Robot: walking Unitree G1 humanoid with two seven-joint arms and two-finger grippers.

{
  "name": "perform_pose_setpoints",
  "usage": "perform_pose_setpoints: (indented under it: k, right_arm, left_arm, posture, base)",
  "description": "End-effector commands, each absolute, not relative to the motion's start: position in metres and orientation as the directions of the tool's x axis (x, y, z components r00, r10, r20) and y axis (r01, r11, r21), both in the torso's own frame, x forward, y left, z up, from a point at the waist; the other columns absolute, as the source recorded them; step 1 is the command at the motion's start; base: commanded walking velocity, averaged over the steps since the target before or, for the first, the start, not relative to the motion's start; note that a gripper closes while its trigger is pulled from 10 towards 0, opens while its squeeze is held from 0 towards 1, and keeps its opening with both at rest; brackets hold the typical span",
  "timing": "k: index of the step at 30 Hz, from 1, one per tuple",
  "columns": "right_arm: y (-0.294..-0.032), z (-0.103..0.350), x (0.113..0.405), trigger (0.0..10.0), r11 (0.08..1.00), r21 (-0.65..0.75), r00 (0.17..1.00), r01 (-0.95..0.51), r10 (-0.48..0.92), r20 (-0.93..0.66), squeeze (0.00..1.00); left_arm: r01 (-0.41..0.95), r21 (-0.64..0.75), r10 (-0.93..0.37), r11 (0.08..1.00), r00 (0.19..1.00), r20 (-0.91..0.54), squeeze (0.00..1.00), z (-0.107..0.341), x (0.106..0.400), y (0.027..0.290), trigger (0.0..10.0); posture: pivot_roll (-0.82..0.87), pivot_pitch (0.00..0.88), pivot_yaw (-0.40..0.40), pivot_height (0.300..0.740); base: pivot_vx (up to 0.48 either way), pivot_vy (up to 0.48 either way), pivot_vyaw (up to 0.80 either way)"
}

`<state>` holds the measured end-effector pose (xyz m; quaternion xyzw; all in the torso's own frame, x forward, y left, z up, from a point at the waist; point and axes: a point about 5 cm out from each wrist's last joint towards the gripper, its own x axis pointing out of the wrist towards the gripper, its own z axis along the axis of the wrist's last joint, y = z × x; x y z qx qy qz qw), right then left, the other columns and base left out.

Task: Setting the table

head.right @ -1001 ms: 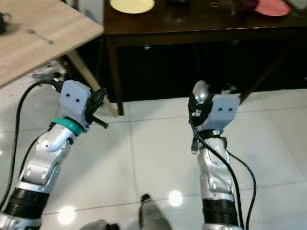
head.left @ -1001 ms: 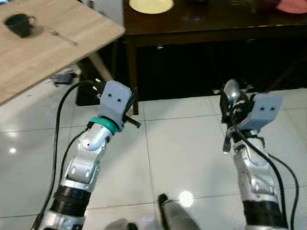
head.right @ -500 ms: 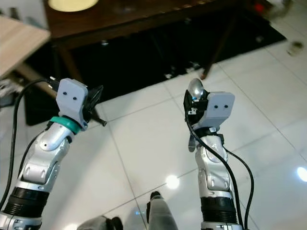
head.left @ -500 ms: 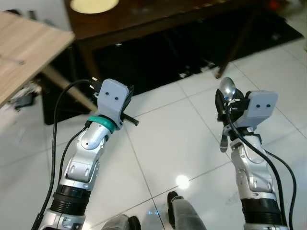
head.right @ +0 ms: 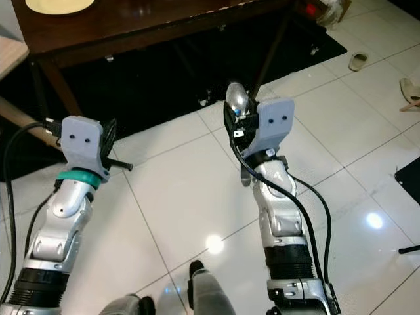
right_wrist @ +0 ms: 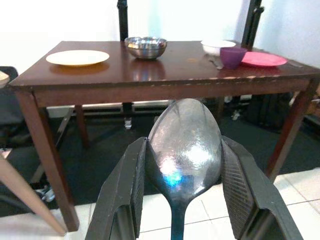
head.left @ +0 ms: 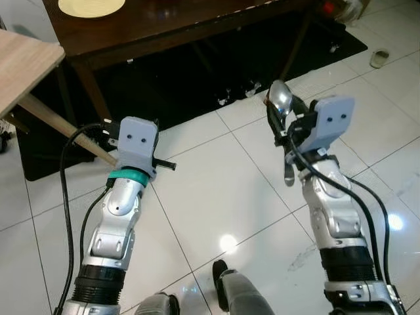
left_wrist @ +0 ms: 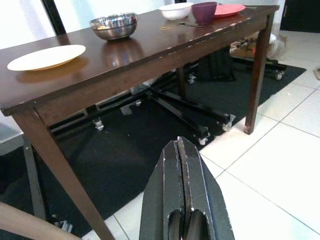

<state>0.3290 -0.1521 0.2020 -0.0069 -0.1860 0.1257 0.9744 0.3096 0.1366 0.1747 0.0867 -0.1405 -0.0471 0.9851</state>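
Note:
My right gripper (head.left: 283, 113) is shut on a silver spoon (right_wrist: 184, 142), whose bowl stands upright between the fingers (right_wrist: 125, 195) while its handle (head.left: 289, 172) hangs below. My left gripper (left_wrist: 181, 150) is shut with nothing in it, raised over the white floor tiles. Ahead stands a dark wooden table (left_wrist: 125, 57). It carries a yellow plate (right_wrist: 77, 57), a steel bowl (right_wrist: 145, 47), a white bowl (right_wrist: 216, 46), a purple cup (right_wrist: 232, 57) and a pink plate (right_wrist: 263, 58).
The corner of a light wooden table (head.left: 23, 65) with a slanted leg sits at the left. A black mat (head.left: 197, 72) and castor frames lie under the dark table. A slipper (head.left: 379, 59) lies on the tiles at the far right.
The whole view has swung, so the light table with the black cup has slid off to the left and the dark table is now ahead. The spoon stays in my right gripper.

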Motion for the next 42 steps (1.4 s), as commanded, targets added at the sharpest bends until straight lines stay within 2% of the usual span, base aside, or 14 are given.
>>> perform_pose_setpoints:
  k: [1, 10, 20, 42]
  right_arm:
    - [-0.151, 0.197, 0.33, 10.0, 0.966, -0.04, 0.905, -0.255, 0.253, 0.341, 0.0]
    - [-0.153, 0.198, 0.324, 10.0, 0.976, 0.003, 0.907, -0.218, 0.202, 0.369, 0.0]
    - [-0.166, 0.209, 0.324, 10.0, 0.987, 0.029, 0.9, -0.161, 0.135, 0.414, 0.0]
    - [-0.167, 0.208, 0.323, 10.0, 0.989, 0.037, 0.902, -0.142, 0.114, 0.415, 0.0]
  left_arm:
    - [0.069, 0.188, -0.119, 0.98, 0.955, 0.271, 0.0, 0.173, 0.307, 0.134, 10.0]
    - [0.091, 0.246, -0.169, 0.965, 0.932, 0.319, 0.0, 0.186, 0.317, 0.129, 10.0]
    - [0.111, 0.265, -0.209, 0.958, 0.901, 0.379, 0.0, 0.201, 0.323, 0.116, 10.0]
    - [0.133, 0.286, -0.245, 0.949, 0.881, 0.404, 0.0, 0.204, 0.323, 0.11, 10.0]
  posture:
    - [-0.06, 0.157, 0.0, 0.74]
    - [-0.09, 0.152, 0.046, 0.74]
    - [-0.11, 0.136, 0.056, 0.74]
    - [-0.1, 0.132, 0.068, 0.74]
  base:
    - [0.0, 0.0, 0.0]
    - [0.0, 0.0, 0.0]
    - [0.466, 0.0, 0.0]
    - [0.458, 0.0, 0.0]
